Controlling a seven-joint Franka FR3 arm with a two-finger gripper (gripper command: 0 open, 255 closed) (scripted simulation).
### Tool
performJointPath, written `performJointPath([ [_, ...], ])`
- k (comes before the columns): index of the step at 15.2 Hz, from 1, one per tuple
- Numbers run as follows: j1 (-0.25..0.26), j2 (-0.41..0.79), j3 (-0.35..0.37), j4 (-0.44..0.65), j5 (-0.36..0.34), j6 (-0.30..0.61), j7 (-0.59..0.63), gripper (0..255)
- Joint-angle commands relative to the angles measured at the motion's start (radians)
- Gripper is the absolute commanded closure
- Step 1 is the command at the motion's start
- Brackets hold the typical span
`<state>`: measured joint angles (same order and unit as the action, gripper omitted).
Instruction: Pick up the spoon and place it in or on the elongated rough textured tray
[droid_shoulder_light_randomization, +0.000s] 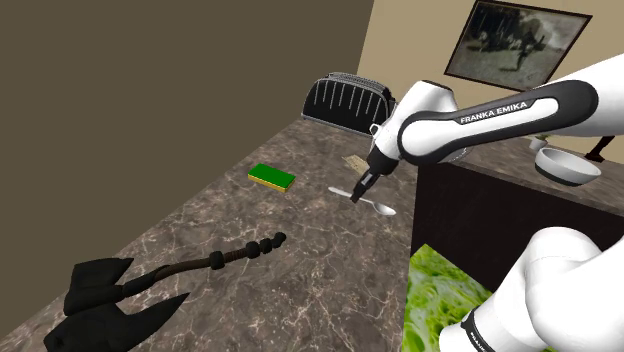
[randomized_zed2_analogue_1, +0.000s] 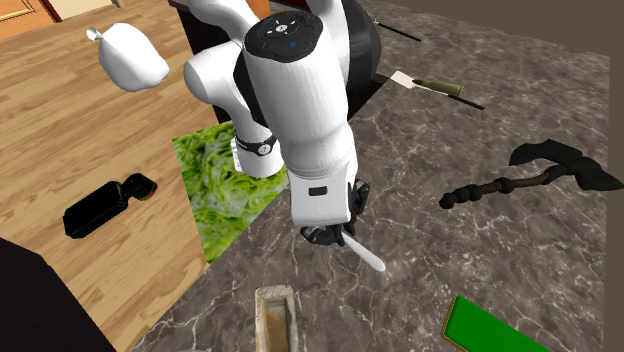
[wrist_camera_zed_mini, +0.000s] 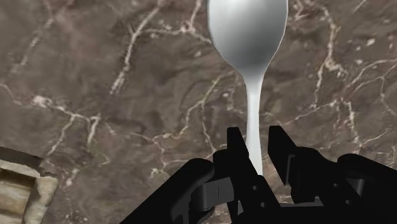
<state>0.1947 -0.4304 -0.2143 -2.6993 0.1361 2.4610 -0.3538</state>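
A dark marble counter (droid_shoulder_light_randomization: 300, 290) runs along a brown wall (droid_shoulder_light_randomization: 150, 80), with wood floor (randomized_zed2_analogue_1: 60, 130) beside it. A black axe (droid_shoulder_light_randomization: 110, 295) lies near and a toaster (droid_shoulder_light_randomization: 345, 100) far. The tray (randomized_zed2_analogue_1: 275, 318) sits near the spoon (droid_shoulder_light_randomization: 380, 208) at mid-counter. The gripper (droid_shoulder_light_randomization: 363, 190) clasps the spoon's handle, fingers narrow.

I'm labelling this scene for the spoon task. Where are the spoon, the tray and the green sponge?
spoon (wrist_camera_zed_mini: 248, 28), wrist view, on its bowl.
tray (randomized_zed2_analogue_1: 275, 292), second exterior view, on the rim's end nearest the spoon.
sponge (droid_shoulder_light_randomization: 271, 175), shoulder view, on its green top.
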Motion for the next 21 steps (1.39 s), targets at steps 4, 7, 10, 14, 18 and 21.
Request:
performJointPath([
  [4,-0.012,-0.049,0.013,0.038,-0.019,-0.086,0.024,255],
  [7,-0.017,-0.071,0.018,0.063,-0.027,-0.133,0.036,255],
  [10,-0.021,-0.09,0.024,0.09,-0.033,-0.179,0.046,255],
  [14,-0.024,-0.107,0.028,0.121,-0.038,-0.226,0.056,255],
  [18,-0.036,0.001,-0.051,0.227,-0.035,-0.235,-0.041,255],
  [21,-0.04,0.088,-0.108,0.318,-0.019,-0.25,-0.114,255],
])
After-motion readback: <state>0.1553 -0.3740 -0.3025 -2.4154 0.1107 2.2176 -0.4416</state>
